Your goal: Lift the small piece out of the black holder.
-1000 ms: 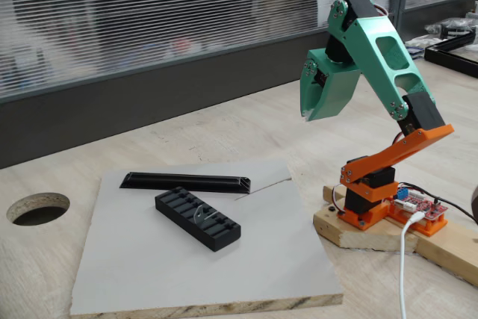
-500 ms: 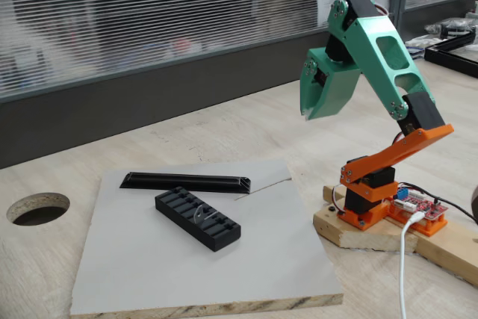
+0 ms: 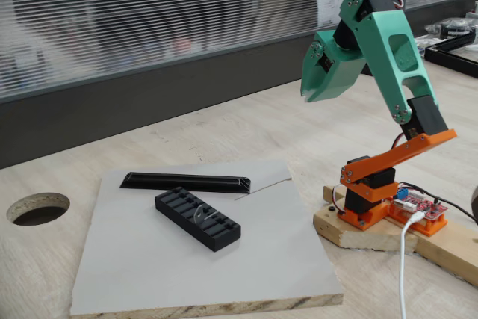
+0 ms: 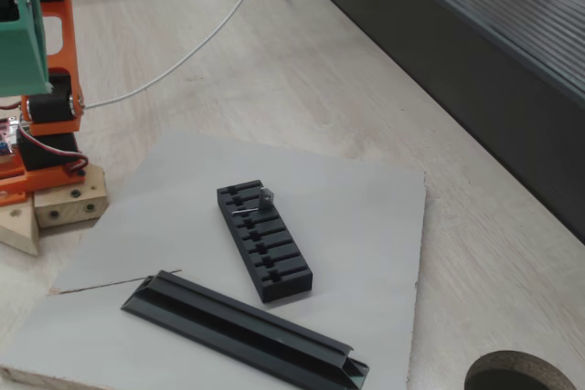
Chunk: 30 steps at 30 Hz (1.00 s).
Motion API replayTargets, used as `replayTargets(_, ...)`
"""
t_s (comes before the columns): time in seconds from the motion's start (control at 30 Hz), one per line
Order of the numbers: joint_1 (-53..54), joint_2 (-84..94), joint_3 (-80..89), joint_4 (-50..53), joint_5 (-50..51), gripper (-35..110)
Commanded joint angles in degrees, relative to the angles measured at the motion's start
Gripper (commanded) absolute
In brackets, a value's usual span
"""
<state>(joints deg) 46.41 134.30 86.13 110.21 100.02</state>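
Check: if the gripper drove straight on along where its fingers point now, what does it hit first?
The gripper hangs high, fingers pointing down and slightly left. Straight on, it likely meets the bare wooden table beyond the grey board, not the black holder. Depth is uncertain.

quick count: 1 black holder (image 3: 198,219), 1 small piece (image 4: 265,196) stuck in it, 1 long black channel strip (image 3: 185,182), 1 grey board (image 3: 246,267), 1 round table hole (image 3: 37,208), 1 white cable (image 4: 183,57).

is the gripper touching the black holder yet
Apart. A fixed view shows the gripper high in the air, well clear of the black holder on the board.
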Motion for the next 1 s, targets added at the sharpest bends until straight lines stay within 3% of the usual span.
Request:
replayTargets(0.0,1.41,0.97,-0.62,1.49,1.14,10)
replayTargets(0.97,1.41,1.05,-1.49,1.58,1.14,10)
